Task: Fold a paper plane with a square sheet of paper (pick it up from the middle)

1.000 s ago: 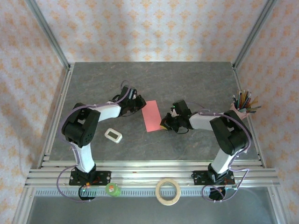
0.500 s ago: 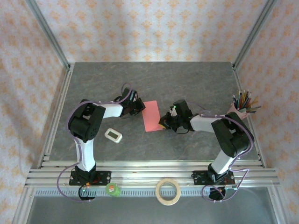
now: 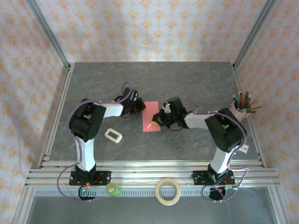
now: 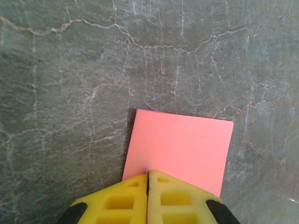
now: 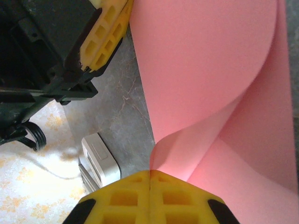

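At mid-table | right gripper [image 5: 150, 171], pinching pink paper sheet [image 3: 150, 124], now curls it further leftward | left gripper [image 4: 148, 173], pressed together, pins edge | fold starting

- Square sheet of paper [image 3: 150, 116] sits mid-desk [image 3: 196, 79].
- Gadget [image 3: 113, 135] lies near-left of the sheet, apart from it.
- Pen cup [image 3: 242, 106] stands at the desk's right edge.
- Tape roll [image 3: 167, 191] lies on the near rail [image 3: 140, 176].

I'm running this from afar in a robotics lab cell: two arms [image 3: 84, 126] are bolted to aluminium rails [image 3: 149, 176] at the edge of a grey stone-look table [image 3: 187, 79]. Patterned backdrop walls [image 3: 149, 28] on metal posts [image 3: 49, 35] box it in, and pens [image 3: 244, 100] stand at one side.
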